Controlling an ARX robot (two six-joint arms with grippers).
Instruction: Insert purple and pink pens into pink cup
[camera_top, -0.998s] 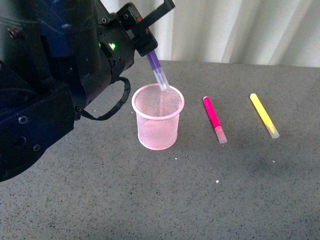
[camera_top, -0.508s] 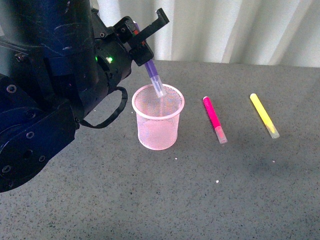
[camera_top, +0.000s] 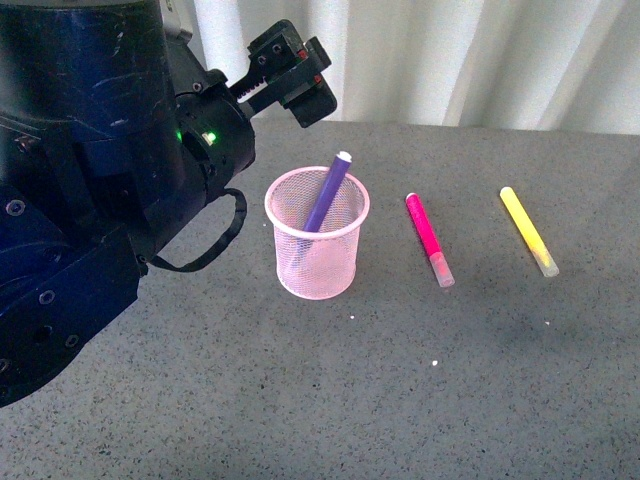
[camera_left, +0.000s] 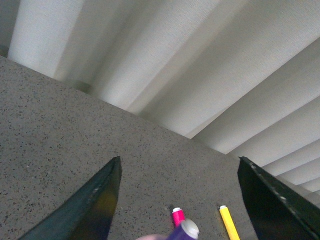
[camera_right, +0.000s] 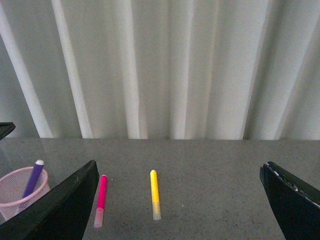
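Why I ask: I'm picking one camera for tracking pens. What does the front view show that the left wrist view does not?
Only the front view: the whole pink cup, the purple pen leaning inside it, and the pink pen and yellow marker along their full lengths. Only the left wrist view: that the left gripper is open, fingers wide with nothing between them. Both: the purple pen's top end, one end each of the pink pen and yellow marker, the grey table and the white curtain.
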